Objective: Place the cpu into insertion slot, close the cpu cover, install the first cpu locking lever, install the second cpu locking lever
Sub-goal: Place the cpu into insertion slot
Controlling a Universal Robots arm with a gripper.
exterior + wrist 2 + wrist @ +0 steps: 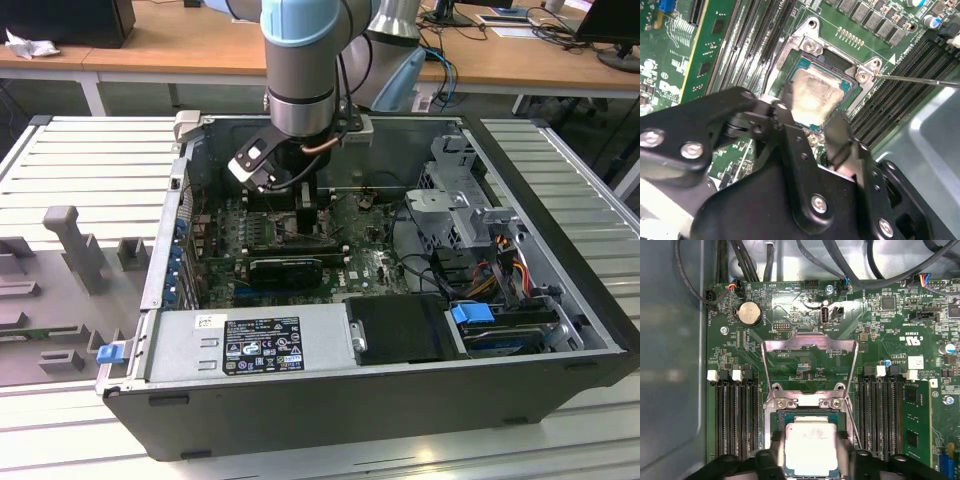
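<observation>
Your tool is open around the cpu, a finger beside each of two opposite edges, with the chip down in the insertion slot near the middle of the motherboard. You can see the cpu cover swung open, raised from the slot's hinged edge. You cannot tell whether the chip is fully seated.

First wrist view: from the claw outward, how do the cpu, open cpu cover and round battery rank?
1. The cpu, right at the claw.
2. The cpu cover, swung open, just beyond it.
3. The round battery, farthest, past the cover's corner.
</observation>
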